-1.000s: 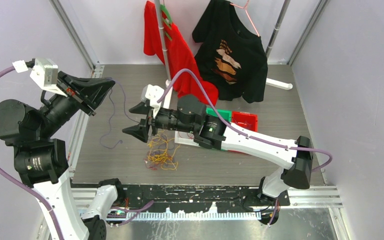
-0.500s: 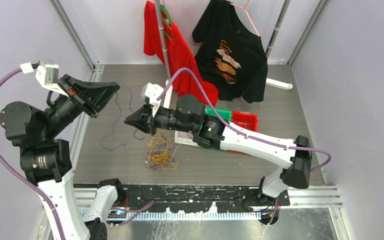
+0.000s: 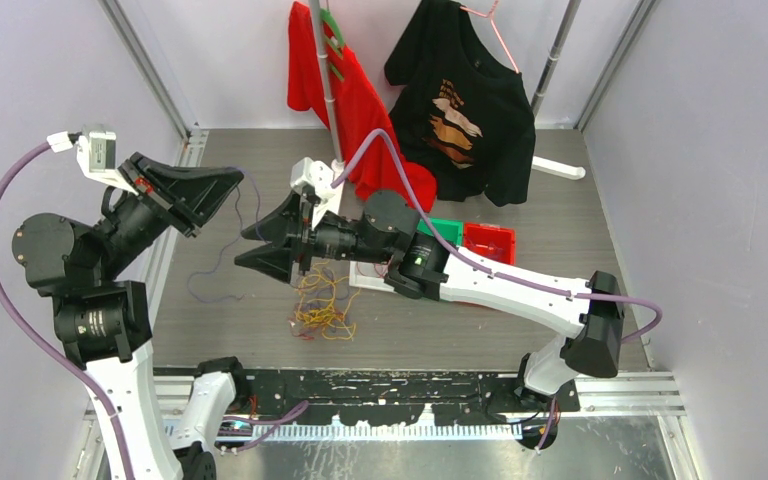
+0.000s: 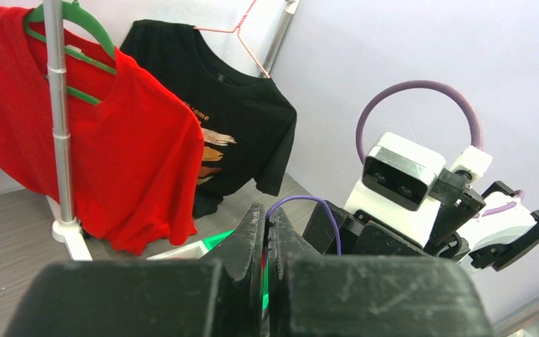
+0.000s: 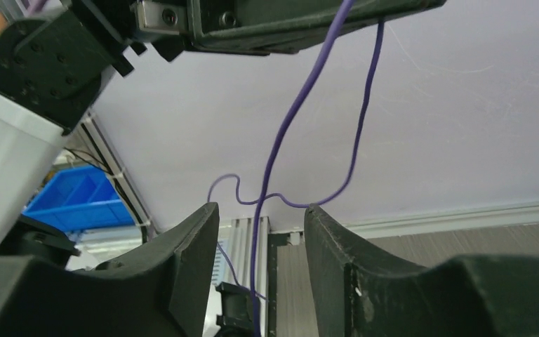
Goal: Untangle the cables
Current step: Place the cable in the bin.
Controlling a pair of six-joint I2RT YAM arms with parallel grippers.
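A tangle of yellow and red cables [image 3: 320, 305] lies on the grey table just below my right gripper. One purple cable [image 3: 191, 283] is pulled out of it. It hangs from my left gripper [image 3: 232, 184], which is raised at the left and shut on it. In the left wrist view the purple cable [image 4: 317, 208] loops out from the closed tips of the left gripper [image 4: 266, 219]. My right gripper [image 3: 252, 245] is open and points left toward the hanging strand. In the right wrist view the purple cable [image 5: 281, 144] runs down between the spread fingers of the right gripper [image 5: 261, 219] without being pinched.
A red T-shirt [image 3: 358, 110] and a black T-shirt [image 3: 472, 110] hang on a rack pole [image 3: 322, 70] at the back. A green bin [image 3: 442, 228] and a red bin [image 3: 489, 241] sit behind my right arm. A blue bin [image 5: 77, 199] lies beyond the table's front rail.
The right gripper has partly closed near the purple strand. The left arm has barely moved.
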